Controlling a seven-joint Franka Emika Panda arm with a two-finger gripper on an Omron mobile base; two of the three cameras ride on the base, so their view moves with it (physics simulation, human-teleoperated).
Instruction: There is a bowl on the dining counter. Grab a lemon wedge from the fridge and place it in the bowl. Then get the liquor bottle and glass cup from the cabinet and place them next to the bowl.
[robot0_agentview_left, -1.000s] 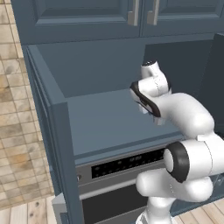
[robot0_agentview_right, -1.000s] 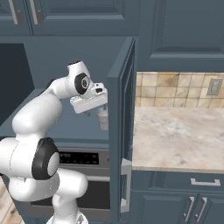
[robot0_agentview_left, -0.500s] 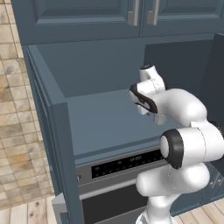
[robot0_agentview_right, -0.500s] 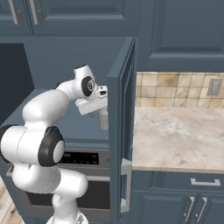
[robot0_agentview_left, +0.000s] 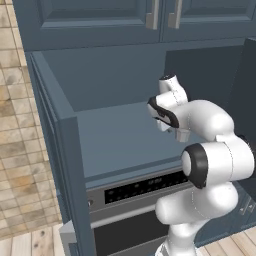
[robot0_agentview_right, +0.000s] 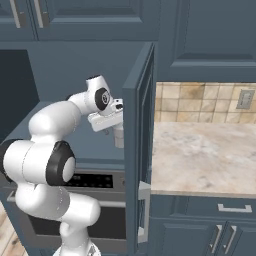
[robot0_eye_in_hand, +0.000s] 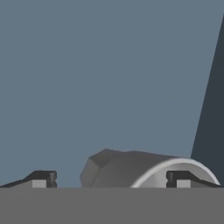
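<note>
Nothing readable here, honestly. The only thing that looks like it has markings is the black glossy control strip of the built-in oven (robot0_agentview_left: 142, 188) under the open blue cabinet: there's a row of pale little marks along it in the left base view, but they're way too small and blurry to make out as letters or numbers. Same strip in the right base view (robot0_agentview_right: 97, 180), same story, just smudges.

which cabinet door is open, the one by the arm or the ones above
The tall cabinet door beside the gripper stands open, edge-on to the camera; the upper doors overhead are shut flat, handles together.
</note>
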